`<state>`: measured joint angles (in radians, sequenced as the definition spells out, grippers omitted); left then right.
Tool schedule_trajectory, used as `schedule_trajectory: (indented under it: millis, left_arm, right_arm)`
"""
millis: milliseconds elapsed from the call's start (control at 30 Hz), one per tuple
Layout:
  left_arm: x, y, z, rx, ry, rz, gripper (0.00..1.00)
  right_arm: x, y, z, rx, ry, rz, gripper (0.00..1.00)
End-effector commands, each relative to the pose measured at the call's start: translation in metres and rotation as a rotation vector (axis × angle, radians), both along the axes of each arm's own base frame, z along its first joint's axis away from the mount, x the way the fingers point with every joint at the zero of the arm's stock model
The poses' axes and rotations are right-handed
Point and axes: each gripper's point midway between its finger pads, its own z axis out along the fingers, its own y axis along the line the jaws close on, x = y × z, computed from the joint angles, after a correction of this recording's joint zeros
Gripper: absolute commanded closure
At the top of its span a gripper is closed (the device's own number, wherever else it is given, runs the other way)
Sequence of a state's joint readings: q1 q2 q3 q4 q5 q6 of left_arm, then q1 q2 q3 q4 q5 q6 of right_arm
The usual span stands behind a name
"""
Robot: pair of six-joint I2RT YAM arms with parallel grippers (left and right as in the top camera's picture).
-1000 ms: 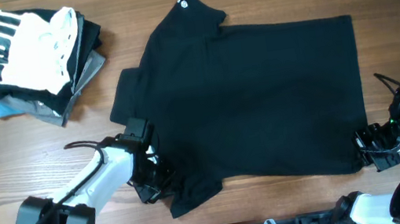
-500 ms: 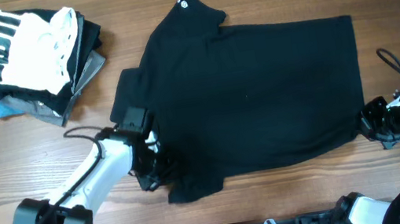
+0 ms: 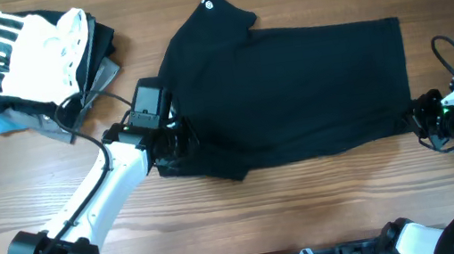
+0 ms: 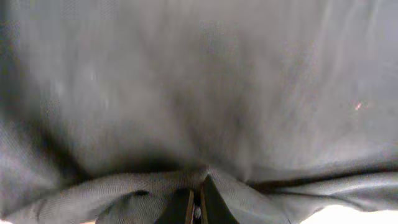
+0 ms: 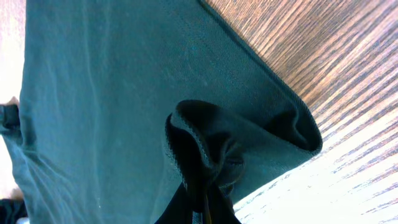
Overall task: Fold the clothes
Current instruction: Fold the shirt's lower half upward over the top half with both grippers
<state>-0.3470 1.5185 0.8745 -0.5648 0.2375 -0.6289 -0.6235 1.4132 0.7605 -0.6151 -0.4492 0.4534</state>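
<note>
The black T-shirt [image 3: 292, 81] lies spread across the middle of the wooden table [image 3: 312, 213], its tiny white sleeve logo at the far edge. Its near edge is lifted and folded inward. My left gripper [image 3: 177, 145] is shut on the shirt's near left sleeve area; the left wrist view shows fabric [image 4: 199, 93] bunched over the closed fingers [image 4: 198, 205]. My right gripper [image 3: 415, 117] is shut on the shirt's near right hem corner; the right wrist view shows fabric [image 5: 124, 87] bunched at the closed fingers [image 5: 202, 208].
A stack of folded garments stands at the far left: a white one with black stripes [image 3: 31, 53] on top of grey and blue ones. Bare wood [image 5: 323, 56] runs along the near edge and to the right of the shirt.
Both grippers moved away from the near edge toward the far side, pulling the shirt's near edge up and over. The left gripper travelled furthest, carrying the sleeve inward.
</note>
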Motion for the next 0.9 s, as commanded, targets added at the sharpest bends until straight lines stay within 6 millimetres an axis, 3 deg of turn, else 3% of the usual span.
schedule_trajectory:
  millis: [0, 267, 467, 567, 800, 833, 867]
  left_arm:
    - [0.029, -0.004, 0.019, -0.007, -0.141, 0.003, 0.96]
    - [0.060, -0.016, 0.040, -0.064, -0.292, 0.007, 0.96]
    - [0.074, 0.000, 0.043, 0.020, -0.356, 0.066, 0.96]
    - [0.082, 0.011, 0.045, 0.058, -0.382, 0.126, 0.96]
    - [0.084, 0.025, 0.043, 0.068, -0.369, 0.160, 0.95]
    - [0.084, 0.025, 0.042, 0.069, -0.367, 0.160, 0.93]
    - [0.084, 0.025, 0.042, 0.070, -0.366, 0.159, 0.87]
  right_arm:
    - [0.002, -0.009, 0.006, -0.010, 0.005, -0.076, 0.96]
    - [-0.007, -0.019, 0.000, -0.007, 0.080, -0.220, 0.96]
    - [0.006, -0.027, 0.006, -0.035, 0.019, -0.214, 0.96]
    - [0.028, -0.018, 0.020, -0.018, -0.118, -0.097, 0.96]
    - [0.034, -0.021, 0.024, -0.033, -0.146, -0.095, 0.96]
    - [0.035, -0.021, 0.025, -0.035, -0.155, -0.089, 0.89]
    - [0.039, -0.019, 0.027, -0.049, -0.176, -0.061, 0.65]
